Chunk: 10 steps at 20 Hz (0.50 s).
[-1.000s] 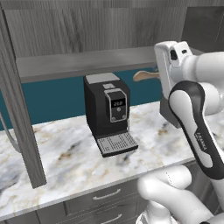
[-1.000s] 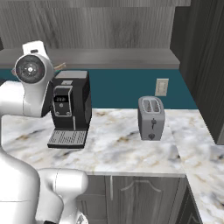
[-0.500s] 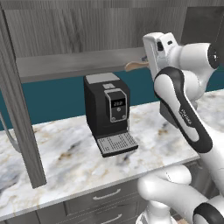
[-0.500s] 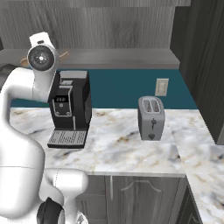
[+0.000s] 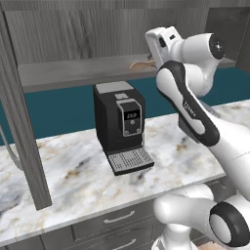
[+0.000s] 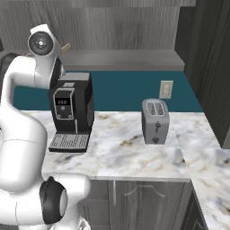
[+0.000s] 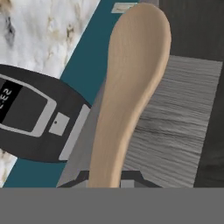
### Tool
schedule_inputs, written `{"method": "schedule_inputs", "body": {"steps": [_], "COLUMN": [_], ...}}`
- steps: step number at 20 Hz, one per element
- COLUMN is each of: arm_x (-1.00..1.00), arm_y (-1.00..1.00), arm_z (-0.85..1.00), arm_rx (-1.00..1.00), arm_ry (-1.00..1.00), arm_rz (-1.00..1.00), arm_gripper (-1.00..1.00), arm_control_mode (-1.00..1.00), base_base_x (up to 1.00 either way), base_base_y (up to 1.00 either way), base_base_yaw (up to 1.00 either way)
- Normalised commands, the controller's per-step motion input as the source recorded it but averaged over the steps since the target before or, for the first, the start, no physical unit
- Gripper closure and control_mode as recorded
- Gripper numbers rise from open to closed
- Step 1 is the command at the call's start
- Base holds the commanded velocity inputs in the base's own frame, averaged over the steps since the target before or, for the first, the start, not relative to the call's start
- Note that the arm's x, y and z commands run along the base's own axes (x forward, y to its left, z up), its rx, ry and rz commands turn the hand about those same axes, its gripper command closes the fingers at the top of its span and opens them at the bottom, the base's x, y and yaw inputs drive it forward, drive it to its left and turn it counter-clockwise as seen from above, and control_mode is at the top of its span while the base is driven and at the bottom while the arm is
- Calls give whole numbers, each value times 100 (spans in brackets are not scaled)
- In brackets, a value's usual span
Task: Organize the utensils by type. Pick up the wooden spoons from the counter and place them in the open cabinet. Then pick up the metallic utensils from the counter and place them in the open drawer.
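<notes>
My gripper (image 7: 112, 181) is shut on the handle of a light tan wooden spoon (image 7: 131, 83), whose oval bowl points away from the hand. The spoon (image 5: 138, 65) hangs just above the flat grey shelf of the open cabinet (image 5: 73, 73), to the left of the white hand (image 5: 158, 44). From the other side, the spoon's tip (image 6: 66, 46) pokes out past the wrist over the shelf (image 6: 130, 58). In the hand view the shelf (image 7: 175, 113) lies under the spoon's bowl. The marble counter (image 5: 73, 171) stretches below.
A black coffee machine (image 5: 122, 124) stands on the counter directly under the spoon. A grey toaster (image 6: 155, 121) sits further right by a wall outlet (image 6: 165, 89). The cabinet's open door (image 5: 24, 122) hangs at the left. Drawer fronts (image 5: 117, 219) run below the counter.
The arm has swung up and to the left in the left base view, carrying the wooden spoon from beside the shelf edge to over the shelf. The gripper stayed shut.
</notes>
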Motion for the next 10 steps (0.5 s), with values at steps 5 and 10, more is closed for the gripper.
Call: {"method": "schedule_inputs", "body": {"steps": [5, 10], "arm_x": [42, 44], "arm_y": [16, 10], "arm_z": [0, -1], "arm_rx": [-13, -10], "arm_ry": [0, 1], "arm_rz": [0, 0], "arm_gripper": [100, 100], "arm_control_mode": [-100, -100], "base_base_x": [0, 0], "base_base_y": [0, 0], "base_base_yaw": [0, 0]}}
